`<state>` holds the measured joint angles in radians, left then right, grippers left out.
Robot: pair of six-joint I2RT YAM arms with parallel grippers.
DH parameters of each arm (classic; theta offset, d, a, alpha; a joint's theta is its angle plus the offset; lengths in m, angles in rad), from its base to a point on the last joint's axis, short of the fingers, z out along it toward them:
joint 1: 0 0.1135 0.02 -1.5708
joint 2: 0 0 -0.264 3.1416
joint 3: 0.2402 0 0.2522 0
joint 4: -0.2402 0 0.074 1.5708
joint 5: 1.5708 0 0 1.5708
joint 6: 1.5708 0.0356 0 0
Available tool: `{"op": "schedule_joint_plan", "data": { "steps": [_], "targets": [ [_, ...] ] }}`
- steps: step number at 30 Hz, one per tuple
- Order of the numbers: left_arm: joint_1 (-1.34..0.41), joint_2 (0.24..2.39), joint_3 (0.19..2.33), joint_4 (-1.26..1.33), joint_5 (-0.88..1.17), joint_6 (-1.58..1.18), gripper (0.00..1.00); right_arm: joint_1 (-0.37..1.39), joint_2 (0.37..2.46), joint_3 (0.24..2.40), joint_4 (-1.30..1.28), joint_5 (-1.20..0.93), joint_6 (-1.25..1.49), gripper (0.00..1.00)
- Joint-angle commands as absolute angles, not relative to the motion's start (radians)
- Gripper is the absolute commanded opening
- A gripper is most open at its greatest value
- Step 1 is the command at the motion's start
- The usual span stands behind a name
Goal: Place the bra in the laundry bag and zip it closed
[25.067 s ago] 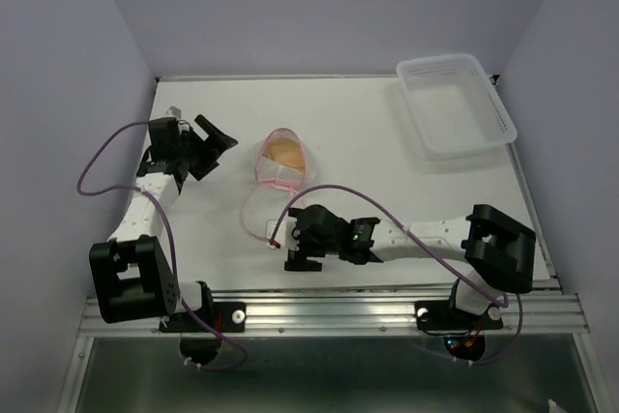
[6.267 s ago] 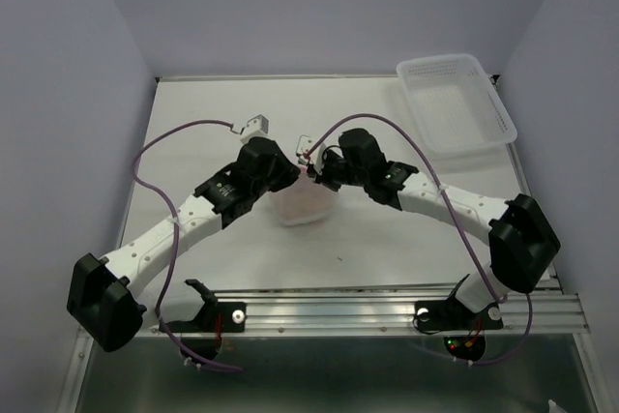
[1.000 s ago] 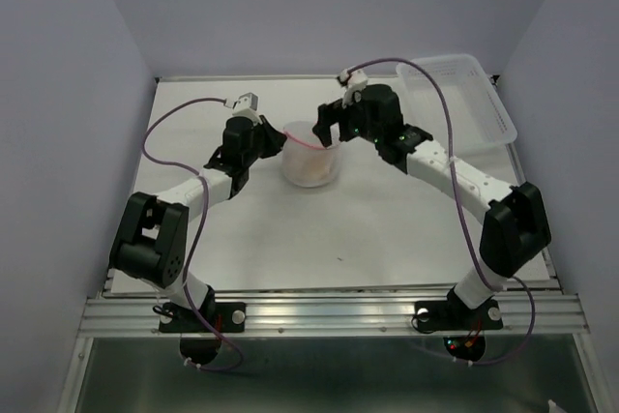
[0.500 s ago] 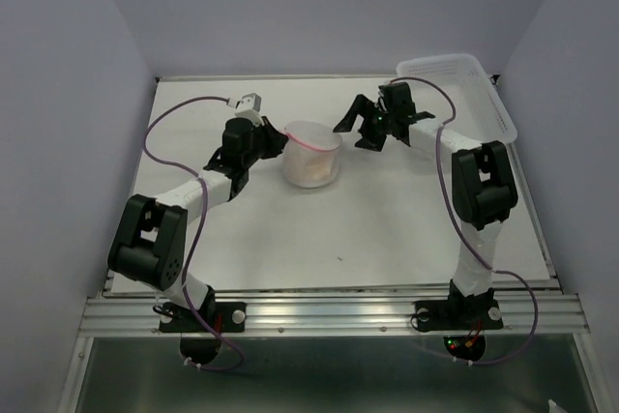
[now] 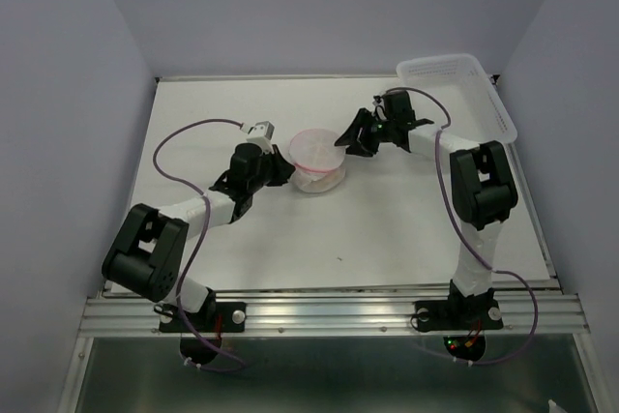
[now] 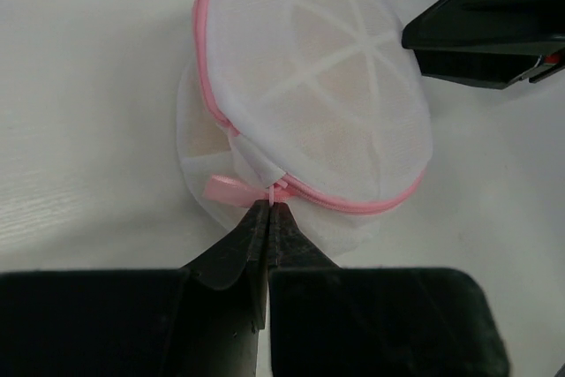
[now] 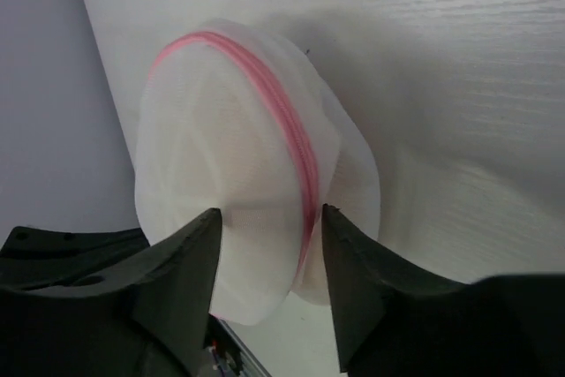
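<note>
The laundry bag point(image 5: 317, 156) is a round white mesh pouch with a pink zipper rim, lying mid-table. In the left wrist view the bag point(image 6: 309, 86) shows the tan bra point(image 6: 340, 134) faintly through its mesh. My left gripper point(image 5: 283, 172) point(image 6: 269, 207) is shut on the small pink zipper pull point(image 6: 276, 193) at the bag's near-left edge. My right gripper point(image 5: 350, 138) point(image 7: 269, 229) is at the bag's right edge, its jaws apart. Its fingertips point(image 7: 196, 237) straddle the rim of the bag point(image 7: 229, 156) without pinching it.
A clear rectangular plastic basket point(image 5: 481, 94) stands at the back right corner, close behind the right arm. The left arm's purple cable point(image 5: 184, 137) loops over the table's left side. Purple walls enclose the table on three sides.
The left gripper has swung round the bag's near-left side with the zipper pull. The right gripper has come back to the bag's right edge, its jaws narrower. The bag now is tipped up at an angle.
</note>
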<state>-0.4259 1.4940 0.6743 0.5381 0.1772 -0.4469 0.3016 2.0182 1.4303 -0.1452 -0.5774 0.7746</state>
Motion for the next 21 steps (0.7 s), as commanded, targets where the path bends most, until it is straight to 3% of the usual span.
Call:
{"op": "schedule_joint_plan", "data": {
  "steps": [1, 3, 5, 6, 8, 21],
  "targets": [
    [-0.466, 1.404, 0.634, 0.586, 0.123, -0.43, 0.0, 0.298, 1.961, 1.379, -0.091, -0.629, 0.756, 0.48],
    [-0.483, 1.391, 0.618, 0.586, 0.106, -0.431, 0.0, 0.298, 1.941, 1.355, -0.066, -0.626, 0.749, 0.4],
    [-0.494, 1.388, 0.62, 0.575, 0.094, -0.434, 0.0, 0.298, 1.918, 1.322, -0.038, -0.632, 0.742, 0.23],
    [-0.498, 1.387, 0.621, 0.569, 0.087, -0.436, 0.0, 0.298, 1.913, 1.318, -0.017, -0.635, 0.744, 0.09],
    [-0.502, 1.384, 0.626, 0.568, 0.084, -0.436, 0.0, 0.298, 1.898, 1.312, 0.007, -0.658, 0.735, 0.01],
    [-0.54, 1.347, 0.539, 0.539, 0.04, -0.511, 0.01, 0.298, 1.756, 1.062, 0.19, -0.635, 0.621, 0.01]
  ]
}}
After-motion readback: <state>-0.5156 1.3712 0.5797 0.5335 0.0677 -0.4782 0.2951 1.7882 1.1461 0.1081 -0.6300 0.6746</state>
